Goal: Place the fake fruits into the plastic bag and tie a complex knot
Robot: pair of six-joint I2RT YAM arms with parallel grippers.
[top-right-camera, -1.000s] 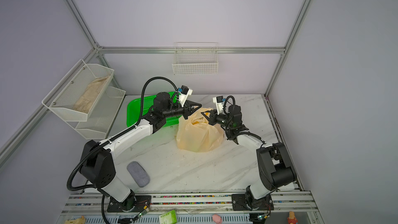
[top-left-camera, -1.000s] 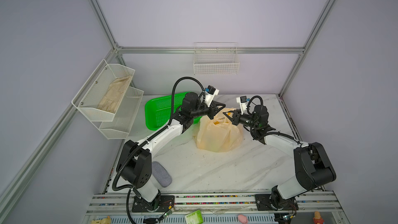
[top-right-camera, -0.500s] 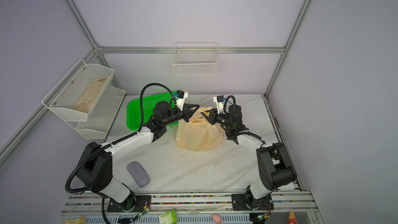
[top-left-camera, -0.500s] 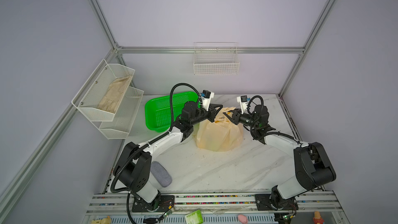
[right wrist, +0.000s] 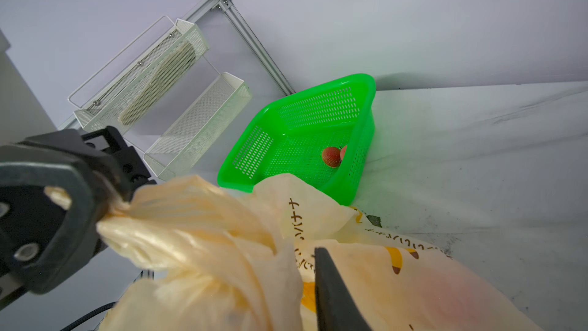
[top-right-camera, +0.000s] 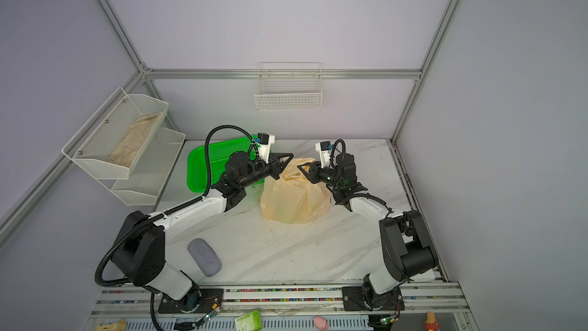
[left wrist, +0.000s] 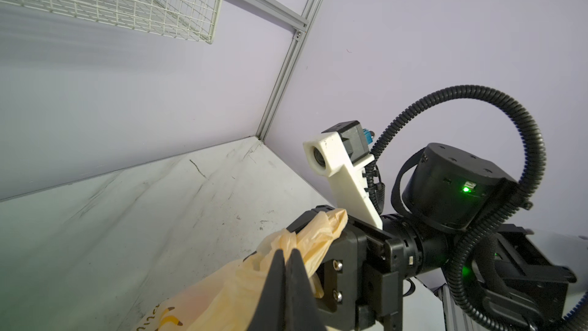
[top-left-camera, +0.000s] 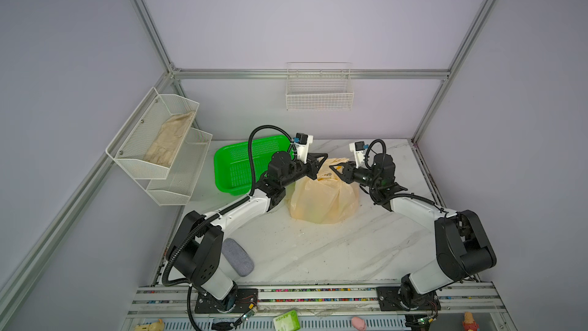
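While L gripper (left wrist: 287, 254) clamps plastic bag (top-left-camera: 321, 200) handle, R gripper (top-left-camera: 334, 170) jaws half-hidden, can't tell state.

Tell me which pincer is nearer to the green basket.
Left. The left pincer is over the plastic bag, close to the green basket; the right pincer faces it from farther away.

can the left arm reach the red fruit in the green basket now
Probably not yet: the left end effector is shut on a handle of the plastic bag. The green basket is open-topped, the red fruit uncovered.
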